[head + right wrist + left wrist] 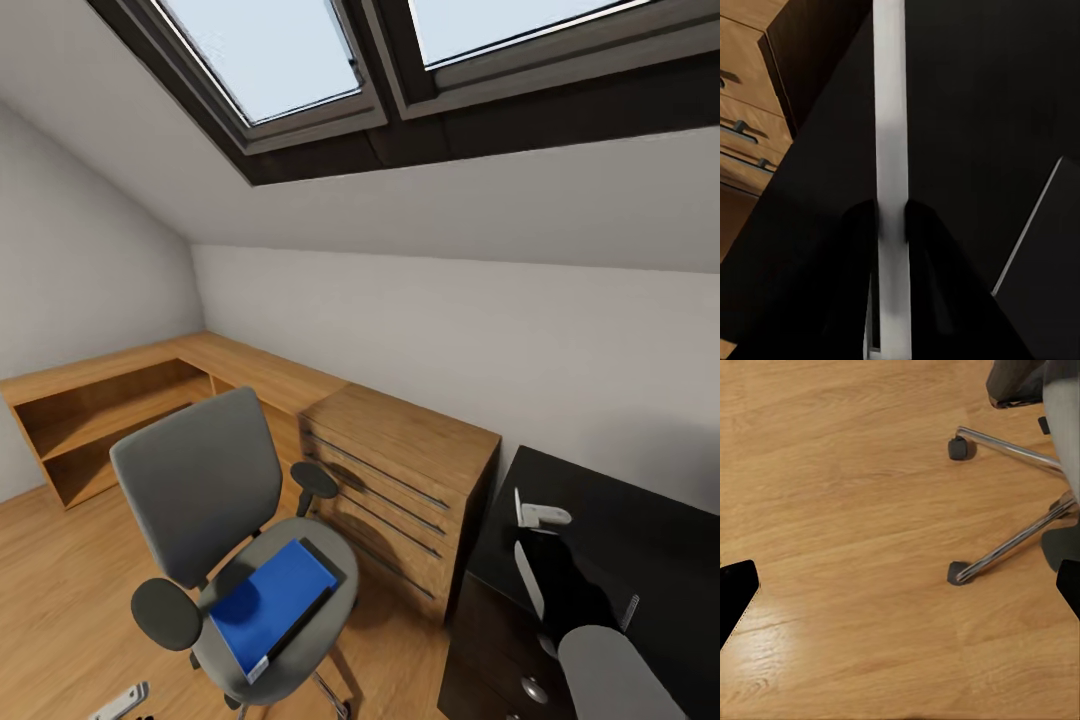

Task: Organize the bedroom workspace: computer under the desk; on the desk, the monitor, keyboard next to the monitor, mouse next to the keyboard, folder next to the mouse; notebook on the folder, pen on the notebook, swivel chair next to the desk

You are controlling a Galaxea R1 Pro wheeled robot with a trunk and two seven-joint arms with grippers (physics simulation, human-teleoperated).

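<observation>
The flat bright blue folder (272, 604) with white edges lies on the seat of the grey upholstered swivel chair (200, 480), which stands on the light wood plank floor (847, 510) near the light wooden dresser (400, 480) and apart from the glossy black desk (620, 520). Over that desk the right gripper (892, 217) is closed on a thin white upright panel (891, 135), its dark fingers (922, 247) pressing both faces. The left gripper (900, 592) hangs above the floor beside the chair's chrome base (1012, 540), with fingertips wide apart.
</observation>
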